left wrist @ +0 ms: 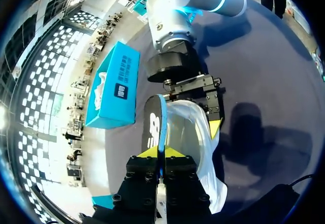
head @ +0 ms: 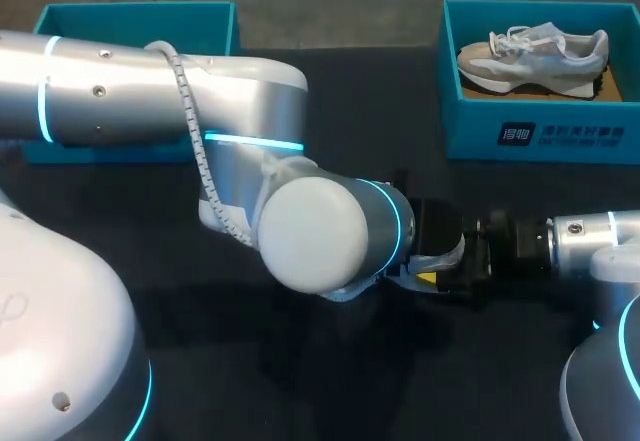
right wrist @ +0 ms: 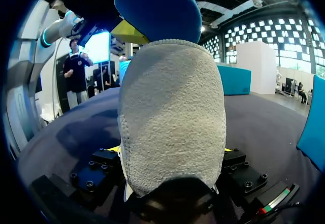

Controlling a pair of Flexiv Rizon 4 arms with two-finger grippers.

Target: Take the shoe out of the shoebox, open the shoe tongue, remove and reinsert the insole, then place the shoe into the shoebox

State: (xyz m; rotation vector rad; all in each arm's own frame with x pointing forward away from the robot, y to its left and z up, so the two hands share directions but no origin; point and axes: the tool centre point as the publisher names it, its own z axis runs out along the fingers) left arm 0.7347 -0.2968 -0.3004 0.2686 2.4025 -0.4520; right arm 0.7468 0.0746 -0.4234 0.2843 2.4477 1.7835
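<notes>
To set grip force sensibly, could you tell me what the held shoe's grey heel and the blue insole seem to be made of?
The pale grey shoe heel looks like suede or a napped fabric: matt, with a fine fuzzy grain and a stitched edge. The thin blue insole looks like fabric-covered foam: smooth, matt, with a rounded rim, though the core is not visible.

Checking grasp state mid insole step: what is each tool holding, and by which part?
Left tool pinches the blue insole flat between its tips at one end. Right tool clamps the shoe across its grey heel.
</notes>
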